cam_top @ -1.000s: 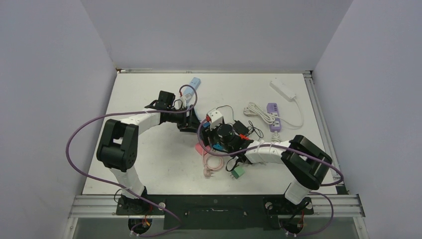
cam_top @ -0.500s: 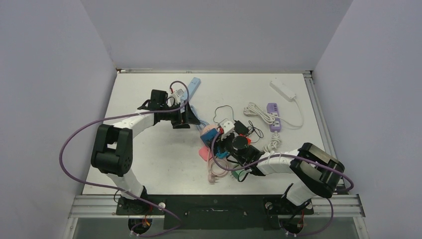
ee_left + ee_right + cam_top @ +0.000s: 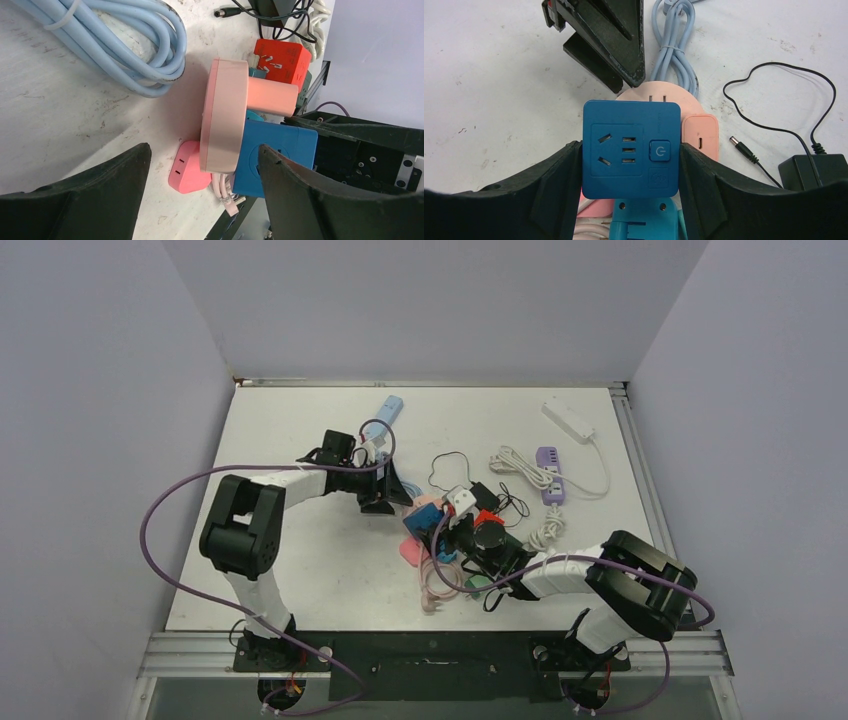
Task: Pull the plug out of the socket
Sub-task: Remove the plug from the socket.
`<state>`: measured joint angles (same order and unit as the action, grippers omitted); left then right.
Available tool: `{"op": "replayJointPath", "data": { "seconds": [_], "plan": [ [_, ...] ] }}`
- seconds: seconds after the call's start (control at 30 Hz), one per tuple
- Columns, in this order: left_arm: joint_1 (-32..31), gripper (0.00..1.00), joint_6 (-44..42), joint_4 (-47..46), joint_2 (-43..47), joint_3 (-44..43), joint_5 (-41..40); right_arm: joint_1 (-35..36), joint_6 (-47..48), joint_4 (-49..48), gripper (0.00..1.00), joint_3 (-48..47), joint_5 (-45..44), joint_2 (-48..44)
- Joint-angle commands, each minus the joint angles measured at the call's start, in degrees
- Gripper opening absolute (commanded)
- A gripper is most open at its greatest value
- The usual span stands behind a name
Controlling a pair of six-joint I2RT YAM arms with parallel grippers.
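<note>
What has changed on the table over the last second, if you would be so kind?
The right end effector, clamped on the blue cube socket, dragged it toward the near edge, the pink round adapter coming along with it. The left end effector backed off toward the far left, then returned, open, facing that adapter. The white power strip and purple power strip stayed put.

We take the cube socket (image 3: 631,150) as our mark: the round plug (image 3: 659,92) presses against its far side, the coiled cable (image 3: 676,45) lies farther behind it, and the power brick (image 3: 814,170) sits on the table (image 3: 499,75) to its right.
</note>
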<state>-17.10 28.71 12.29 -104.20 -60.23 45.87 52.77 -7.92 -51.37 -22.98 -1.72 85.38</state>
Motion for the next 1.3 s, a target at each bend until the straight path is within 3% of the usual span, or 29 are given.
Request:
{"op": "replayJointPath", "data": {
  "seconds": [0.0,0.17,0.33,0.53,0.73,1.07,1.27],
  "plan": [
    [-1.4,0.72,1.5,-3.1,-1.4,0.3,2.0,0.9,-0.3,-7.2,0.05,-0.2,1.2,-2.6],
    [-2.8,0.66,3.4,-5.2,-3.3,0.9,3.7,1.1,-0.6,-7.4,0.05,-0.1,1.3,-2.9],
    [-3.3,0.53,4.8,-6.7,-4.0,1.4,4.4,1.2,-0.7,-7.2,0.05,-0.3,1.3,-2.8],
    [-3.6,0.52,4.2,-5.5,-5.1,1.1,3.1,1.3,-1.0,-7.5,0.05,-0.2,1.3,-3.0],
    [-3.5,0.44,3.9,-4.9,-5.0,0.6,3.6,1.3,-0.7,-7.1,0.05,0.1,-0.1,-3.5],
    [-3.8,0.17,8.0,-11.2,-4.7,2.3,8.6,1.3,-1.2,-7.3,0.05,0.2,-1.5,-3.4],
    [-3.7,0.1,7.8,-11.4,-2.7,2.3,8.3,1.3,-1.2,-7.8,0.05,0.7,-2.6,-3.5]
  ]
}}
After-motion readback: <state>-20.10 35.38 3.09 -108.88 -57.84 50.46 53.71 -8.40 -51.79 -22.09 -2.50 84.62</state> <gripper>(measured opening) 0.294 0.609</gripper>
